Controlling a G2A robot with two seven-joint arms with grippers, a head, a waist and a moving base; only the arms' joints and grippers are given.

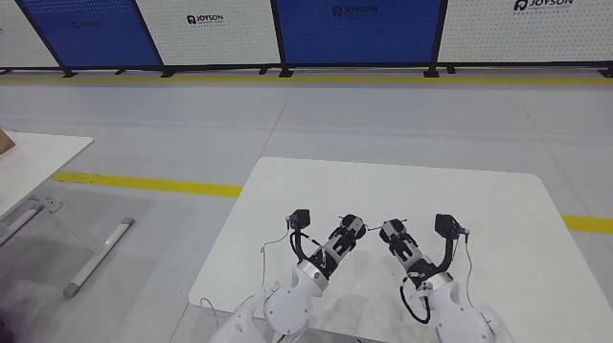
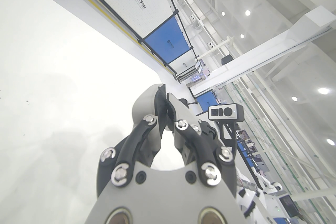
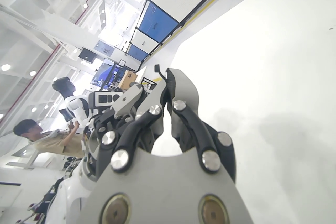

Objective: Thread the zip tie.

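1. Top view looks down on a white rectangular table with rounded corners [image 1: 450, 190]. Both arms come up over its near edge, and their tips face each other above the near middle of the tabletop.
2. The left gripper [image 2: 166, 99], grey with black ribbed pads, sits on the left of the pair and points right. Its fingers are pressed together with only a thin dark seam between the pads. Whether anything is pinched there I cannot tell.
3. The right gripper [image 3: 167, 78] points left, with its fingers clamped tight on a black plastic zip tie [image 3: 158, 69]. The small square head and a short length of strap stick out past the fingertips, above the table and not touching it.
4. The two grippers' tips are just apart, and the zip tie lies in the gap between them.
5. A second white table [image 1: 43, 156] stands well apart on the far left.
6. Blue and white pegboard panels [image 1: 359, 12] line the far side, beyond a yellow floor stripe [image 1: 144, 185].
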